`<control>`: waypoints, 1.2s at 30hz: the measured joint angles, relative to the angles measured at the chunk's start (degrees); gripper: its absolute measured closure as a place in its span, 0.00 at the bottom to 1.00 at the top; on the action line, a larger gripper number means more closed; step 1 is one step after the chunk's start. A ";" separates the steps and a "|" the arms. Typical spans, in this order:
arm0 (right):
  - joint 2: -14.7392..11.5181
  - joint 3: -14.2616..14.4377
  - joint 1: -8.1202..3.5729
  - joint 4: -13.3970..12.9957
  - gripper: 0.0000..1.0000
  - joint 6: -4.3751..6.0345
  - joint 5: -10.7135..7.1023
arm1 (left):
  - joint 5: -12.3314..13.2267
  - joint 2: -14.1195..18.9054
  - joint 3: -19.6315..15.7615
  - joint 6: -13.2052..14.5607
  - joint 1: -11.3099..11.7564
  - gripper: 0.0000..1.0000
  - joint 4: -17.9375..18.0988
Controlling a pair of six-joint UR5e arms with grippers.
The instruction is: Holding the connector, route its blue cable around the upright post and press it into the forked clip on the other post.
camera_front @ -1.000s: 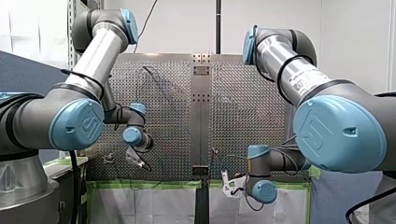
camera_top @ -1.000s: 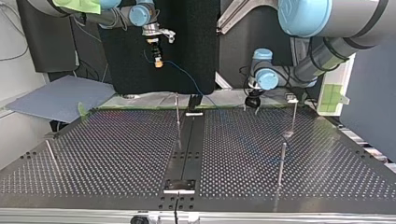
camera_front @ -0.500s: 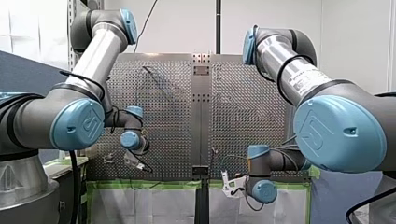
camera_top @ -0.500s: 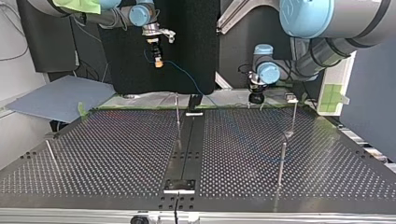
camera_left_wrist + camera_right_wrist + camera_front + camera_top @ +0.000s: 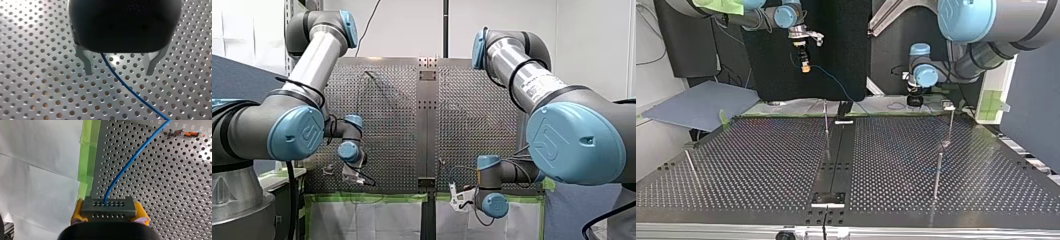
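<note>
In the right wrist view my right gripper (image 5: pixel 109 213) is shut on the dark grey connector (image 5: pixel 109 206), held between its yellow pads. The blue cable (image 5: pixel 132 160) leaves the connector and runs away over the perforated plate. In the top view that gripper (image 5: pixel 805 64) hangs above the table's far edge, and the cable (image 5: pixel 836 82) slopes down toward the middle post (image 5: pixel 826 120). My left gripper (image 5: pixel 119 72) is open close above the plate, with the cable (image 5: pixel 125 85) passing loosely between its metal fingers (image 5: pixel 87 65). A post with a clip top (image 5: pixel 949 107) stands near it.
Two more thin posts (image 5: pixel 937 175) (image 5: pixel 690 165) rise from the perforated table (image 5: pixel 761 165). A dark centre rail (image 5: pixel 836 160) runs front to back. Green tape (image 5: pixel 87 162) lines the plate's edge over white sheeting. A grey board (image 5: pixel 696 102) lies at the top view's left.
My left gripper has moved to the right in the top view, left and down in the front view, along the table's far edge. My right arm has stayed still with the connector.
</note>
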 joint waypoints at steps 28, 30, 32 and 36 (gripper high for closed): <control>-0.01 -0.03 0.20 0.07 1.00 0.00 0.00 | -1.27 -0.03 0.92 9.79 -0.35 0.02 -0.05; -0.01 -0.03 0.23 0.03 1.00 0.00 0.00 | -2.22 -0.04 1.29 10.77 -0.52 0.02 -0.98; -0.01 -0.04 0.25 0.01 1.00 0.00 0.00 | -3.31 -0.05 1.62 11.89 -0.75 0.02 -2.12; -0.02 -0.04 0.25 0.00 1.00 0.00 0.00 | -5.16 -0.06 2.14 13.75 -1.22 0.02 -3.97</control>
